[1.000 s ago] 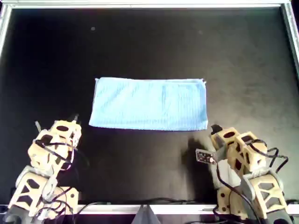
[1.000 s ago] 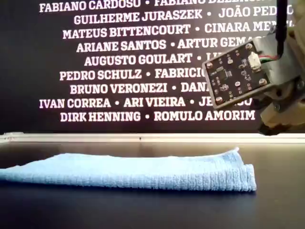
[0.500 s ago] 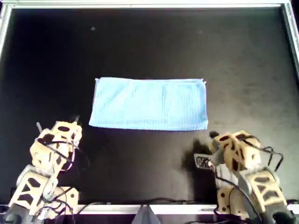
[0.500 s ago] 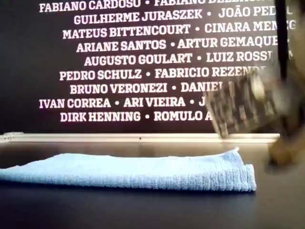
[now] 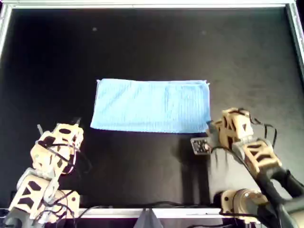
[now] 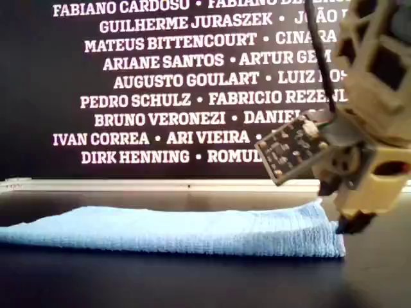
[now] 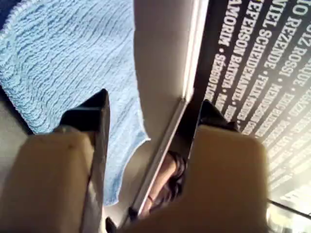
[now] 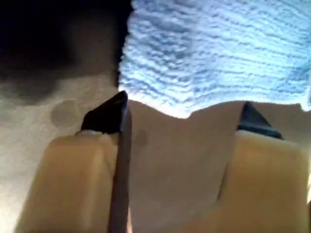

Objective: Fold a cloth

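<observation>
The second gripper [image 5: 76, 124] is seen at the overhead view's lower left, parked just short of the cloth's near left corner and not touching it. In its wrist view the two dark pointed fingertips [image 8: 109, 114] are spread wide on blocky tan bodies, with nothing held between them, only tabletop and the cloth's edge. Chunky tan printed shells and loose black wiring can be made out on that arm.

The cloth [image 5: 152, 106] is laid flat in the middle of the matte black table [image 5: 152, 42], folded into a long light blue rectangle. Up close a ribbed, nubby weave is shown [image 8: 218, 48], and from the side [image 6: 180, 231] it's seen as a low doubled layer with soft rounded edges. A thin silver rim [image 5: 142, 5] is run around the table, and white names are printed on the black wall [image 6: 160, 64] behind.

At the overhead view's right, the first gripper [image 5: 211, 127] is positioned right at the cloth's near right corner, with a small dark circuit board [image 5: 200, 146] hung off its side. Its jaws are also held well apart, empty [image 7: 155, 109]. One fingertip [image 7: 95, 114] is seen over the cloth's edge [image 7: 63, 63], but actual contact can't be told.
</observation>
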